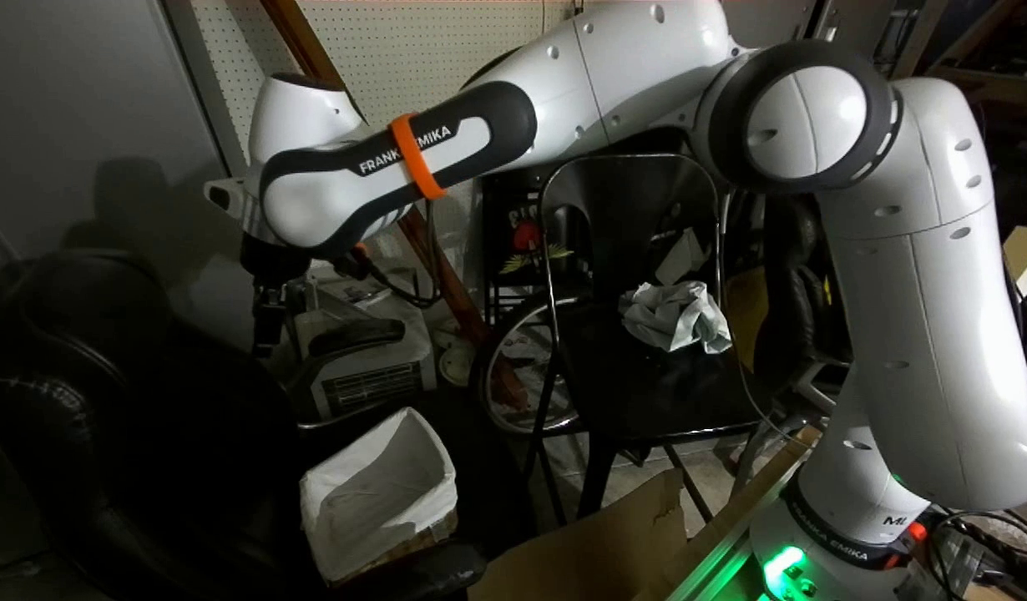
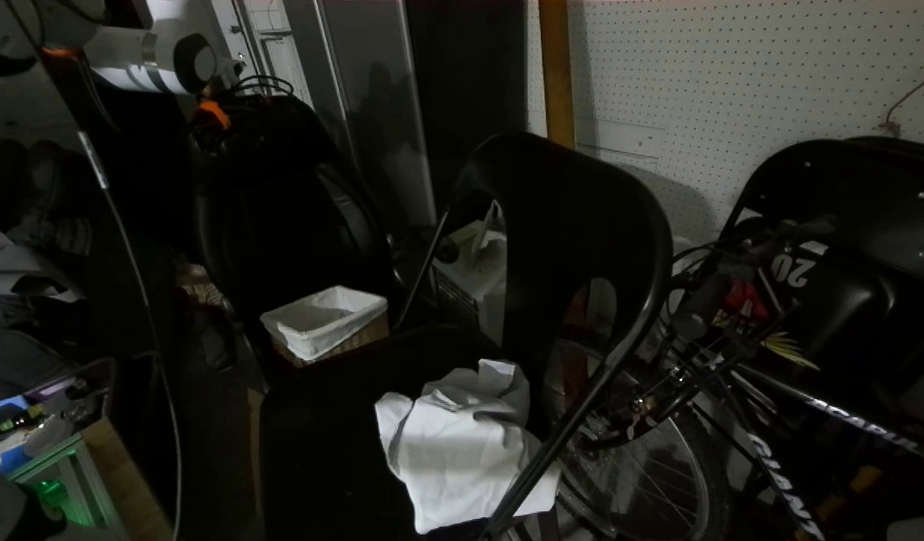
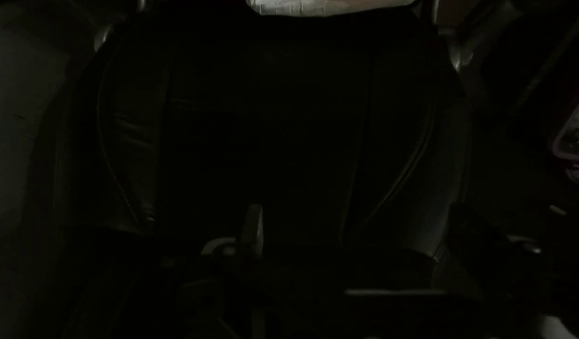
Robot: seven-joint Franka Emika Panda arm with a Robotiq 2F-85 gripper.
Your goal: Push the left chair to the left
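Left chair [image 1: 171,409], the big padded black one, is over at the left in an exterior view with a white-lined basket [image 2: 360,336] sitting on it, near the metal-framed chair [image 1: 647,396] with the crumpled white cloth [image 1: 676,317]. Gripper [image 1: 267,340] hangs close to the big one, but it's too dark to tell if it's spread or clamped.

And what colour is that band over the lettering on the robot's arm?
The band is orange, seen best in an exterior view.

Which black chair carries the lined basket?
The bulky padded office chair: the basket sits on it, while the metal-framed chair bears a crumpled white cloth instead.
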